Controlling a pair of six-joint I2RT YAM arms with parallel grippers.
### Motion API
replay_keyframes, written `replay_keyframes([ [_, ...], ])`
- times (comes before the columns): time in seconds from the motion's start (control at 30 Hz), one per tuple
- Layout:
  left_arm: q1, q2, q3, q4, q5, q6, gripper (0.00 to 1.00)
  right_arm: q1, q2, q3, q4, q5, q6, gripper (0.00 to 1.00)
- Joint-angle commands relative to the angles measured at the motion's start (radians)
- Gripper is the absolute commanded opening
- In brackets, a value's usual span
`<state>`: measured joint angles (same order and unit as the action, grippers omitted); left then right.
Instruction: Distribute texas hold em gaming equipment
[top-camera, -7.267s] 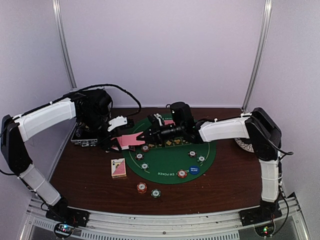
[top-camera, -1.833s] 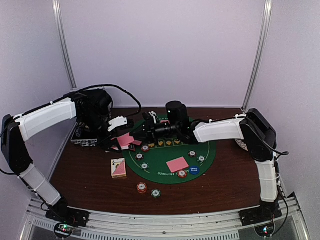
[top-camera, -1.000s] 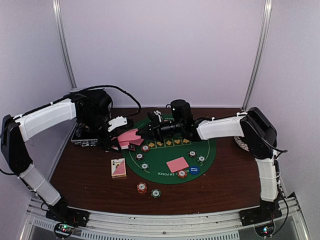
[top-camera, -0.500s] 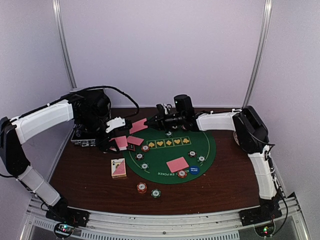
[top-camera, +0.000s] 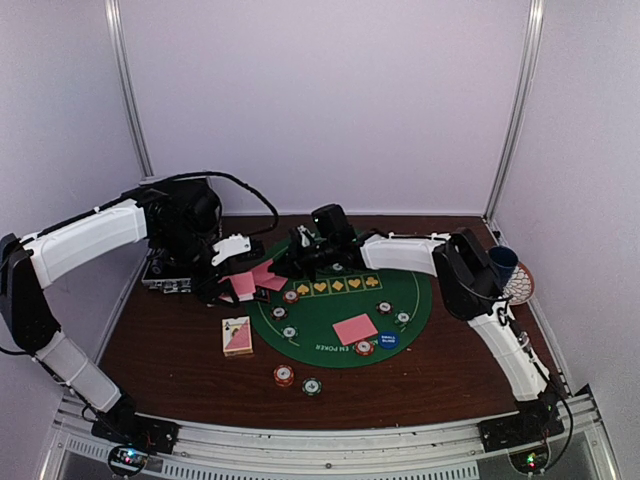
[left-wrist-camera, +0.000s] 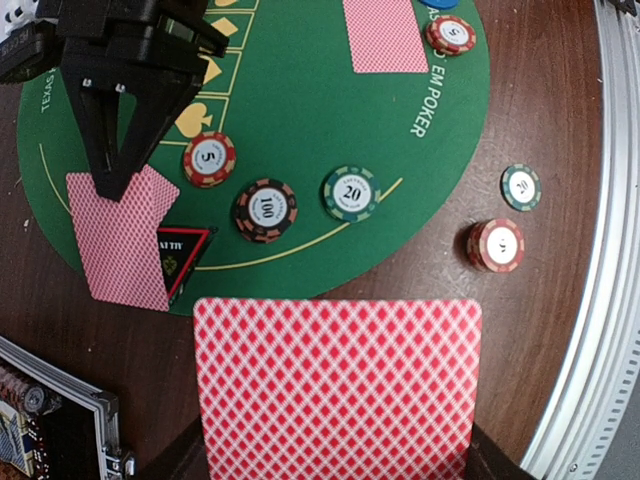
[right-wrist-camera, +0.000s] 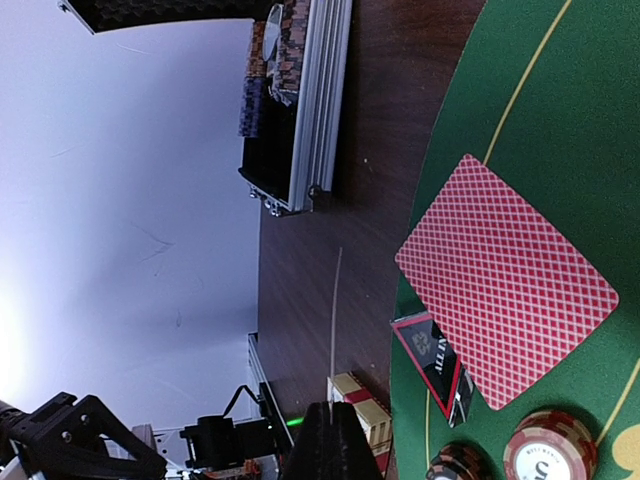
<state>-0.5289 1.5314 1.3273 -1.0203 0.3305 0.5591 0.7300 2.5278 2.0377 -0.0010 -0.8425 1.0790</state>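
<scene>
My left gripper (top-camera: 238, 280) hangs over the table's left side, holding a pink-backed card (left-wrist-camera: 335, 385) that fills the bottom of the left wrist view. My right gripper (top-camera: 287, 265) reaches across to the green mat's (top-camera: 330, 312) left edge. Its fingers are shut on a card seen edge-on (right-wrist-camera: 336, 320) as a thin line. Just under the right gripper (left-wrist-camera: 108, 186) another pink-backed card (left-wrist-camera: 115, 250) lies on the mat against the red triangle (left-wrist-camera: 182, 256). A further card (top-camera: 355, 329) lies face down mid-mat. Striped chips (left-wrist-camera: 265, 209) dot the mat, and two chips (top-camera: 284, 376) sit off it.
The black silver-edged case (top-camera: 170, 276) stands at the far left, behind my left gripper. A card box (top-camera: 237, 336) lies on the wood by the mat. A blue marker disc (top-camera: 388, 340) sits on the mat. A patterned plate (top-camera: 520, 288) and blue cup (top-camera: 503, 262) stand at the right edge.
My right gripper moved toward the back of the mat with a card half a second ago, then swung back down-left to the mat's left edge. The left arm has barely moved.
</scene>
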Motion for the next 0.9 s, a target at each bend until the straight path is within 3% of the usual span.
replay_keyframes([
  [0.0, 0.003, -0.026, -0.009, 0.006, 0.026, 0.005, 0.08, 0.011, 0.031, 0.082, -0.142, 0.081, -0.103, 0.02],
  [0.43, 0.004, -0.025, -0.015, 0.006, 0.031, 0.002, 0.08, 0.009, 0.014, 0.165, -0.345, 0.170, -0.250, 0.19],
  [0.5, 0.004, -0.024, -0.014, 0.006, 0.031, 0.002, 0.08, 0.009, 0.013, 0.176, -0.365, 0.170, -0.263, 0.30],
  [0.77, 0.004, -0.024, -0.010, 0.006, 0.028, 0.000, 0.08, -0.002, -0.067, 0.177, -0.460, 0.231, -0.368, 0.61],
  [0.83, 0.004, -0.025, -0.008, 0.006, 0.027, 0.000, 0.08, -0.005, -0.100, 0.165, -0.486, 0.252, -0.395, 0.76],
  [0.87, 0.004, -0.025, -0.008, 0.006, 0.025, 0.001, 0.08, -0.006, -0.118, 0.153, -0.493, 0.259, -0.405, 0.88],
])
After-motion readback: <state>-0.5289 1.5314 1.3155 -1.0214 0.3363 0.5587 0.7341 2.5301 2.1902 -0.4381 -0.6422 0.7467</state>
